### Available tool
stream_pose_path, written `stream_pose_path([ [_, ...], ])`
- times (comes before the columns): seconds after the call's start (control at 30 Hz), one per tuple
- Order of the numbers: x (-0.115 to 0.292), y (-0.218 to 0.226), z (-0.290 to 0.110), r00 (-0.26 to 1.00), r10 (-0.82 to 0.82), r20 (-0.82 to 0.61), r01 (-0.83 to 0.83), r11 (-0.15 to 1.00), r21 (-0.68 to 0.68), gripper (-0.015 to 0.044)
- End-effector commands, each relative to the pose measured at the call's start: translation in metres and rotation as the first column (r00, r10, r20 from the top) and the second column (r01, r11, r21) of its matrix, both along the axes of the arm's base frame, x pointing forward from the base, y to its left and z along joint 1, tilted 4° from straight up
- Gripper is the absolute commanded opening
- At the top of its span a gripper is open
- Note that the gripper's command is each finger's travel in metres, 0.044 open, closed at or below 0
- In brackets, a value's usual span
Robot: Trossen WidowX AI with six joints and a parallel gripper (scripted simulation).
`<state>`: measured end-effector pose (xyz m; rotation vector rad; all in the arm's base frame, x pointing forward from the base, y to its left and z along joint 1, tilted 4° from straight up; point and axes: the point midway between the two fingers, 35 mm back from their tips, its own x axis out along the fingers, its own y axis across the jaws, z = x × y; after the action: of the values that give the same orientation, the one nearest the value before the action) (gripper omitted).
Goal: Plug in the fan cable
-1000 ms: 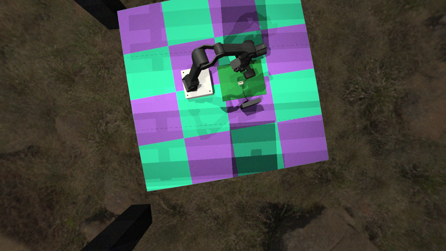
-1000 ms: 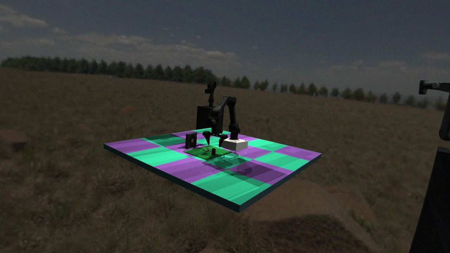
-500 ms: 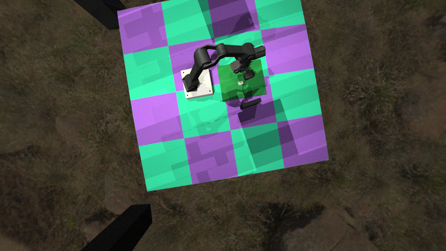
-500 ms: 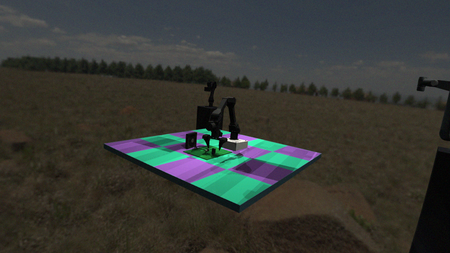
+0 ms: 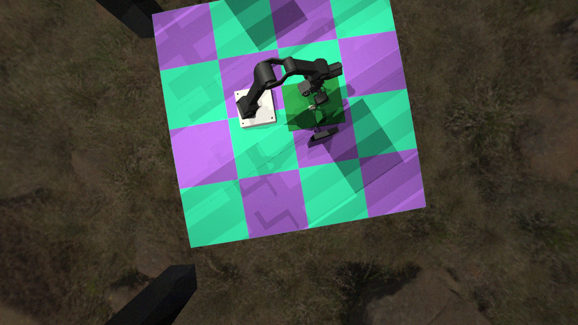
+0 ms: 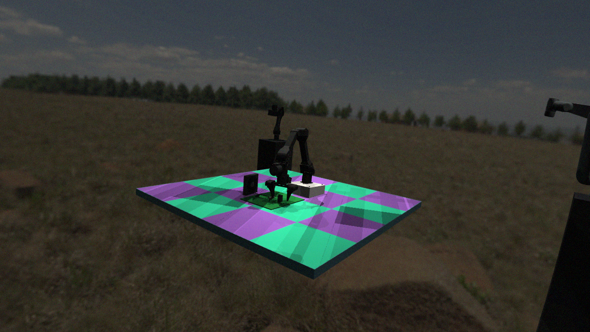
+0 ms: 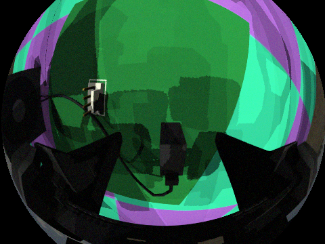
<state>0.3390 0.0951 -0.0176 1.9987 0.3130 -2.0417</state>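
A green board (image 5: pixel 296 119) (image 6: pixel 263 203) (image 7: pixel 172 41) lies flat on the checkered table. Its white four-pin header (image 5: pixel 312 107) (image 7: pixel 97 97) stands bare, with nothing on it. The black plug (image 5: pixel 314 91) (image 6: pixel 280 198) (image 7: pixel 172 146) stands on the board, a short way from the header. Its thin cable (image 7: pixel 154 194) loops back to the black fan (image 5: pixel 324 134) (image 6: pixel 250 184) (image 7: pixel 18 110), which stands just off the board's edge. My gripper (image 6: pixel 280 190) (image 7: pixel 170 137) is open wide and hangs low over the plug. One finger is on each side of the plug, and neither touches it.
The arm's white base plate (image 5: pixel 264 115) (image 6: pixel 312 189) sits beside the board. The purple and green table (image 5: pixel 202 153) (image 6: pixel 313 243) ends in open grass. Black pedestals with other robot arms are off the table (image 5: pixel 157 294) (image 6: pixel 270 152) (image 6: pixel 569 256).
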Motion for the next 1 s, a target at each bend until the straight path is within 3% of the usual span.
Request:
stream_pose_path([
  [0.0,0.000,0.000,0.000,1.000,0.000,0.000,0.000,1.000,0.000,0.0414],
  [0.5,0.000,0.000,0.000,1.000,0.000,0.000,0.000,1.000,0.000,0.0020],
  [0.63,0.000,0.000,0.003,1.000,0.000,0.000,0.000,1.000,0.000,0.0000],
  [0.77,0.001,0.002,0.047,1.000,0.001,-0.004,-0.001,1.000,0.004,0.0000],
  [0.97,0.001,0.001,0.049,1.000,0.007,-0.005,-0.007,1.000,0.004,0.0000],
])
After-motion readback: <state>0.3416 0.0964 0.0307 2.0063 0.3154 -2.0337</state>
